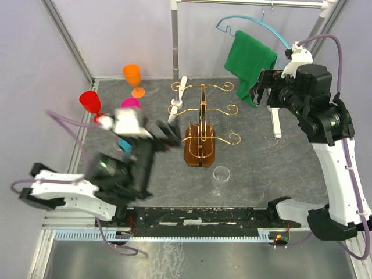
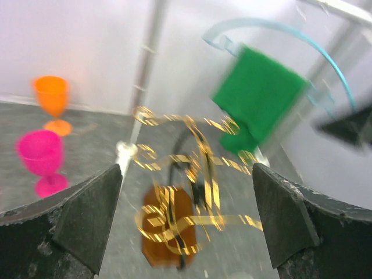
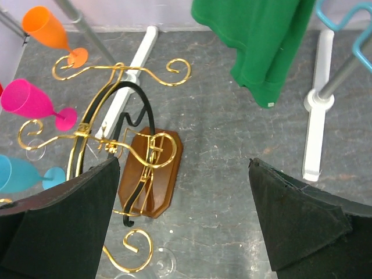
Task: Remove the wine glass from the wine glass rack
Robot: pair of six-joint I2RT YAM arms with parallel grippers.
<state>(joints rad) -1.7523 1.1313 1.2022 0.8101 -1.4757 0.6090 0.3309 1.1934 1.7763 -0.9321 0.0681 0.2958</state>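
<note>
Grey counter (image 1: 261,163) carried the wine glass rack (image 1: 200,125), ahead of the left fingers (image 2: 87,215) and right fingers (image 3: 70,221), both pairs spread wide and empty. The clear wine glass (image 1: 221,177) stood off the rack beside its base, right of the left fingers, where a careless sweep might topple it.

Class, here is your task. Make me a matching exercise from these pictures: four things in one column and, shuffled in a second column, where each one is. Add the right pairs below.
Things
1. orange glass
2. clear wine glass
3. green cloth
4. wine glass rack

Places
A. hanging up at the back right
B. standing in the middle
C. upright close to the rack's wooden base, on the near side
D. standing at the back left

Pairs: 1-D, 2-C, 3-A, 4-B
</note>
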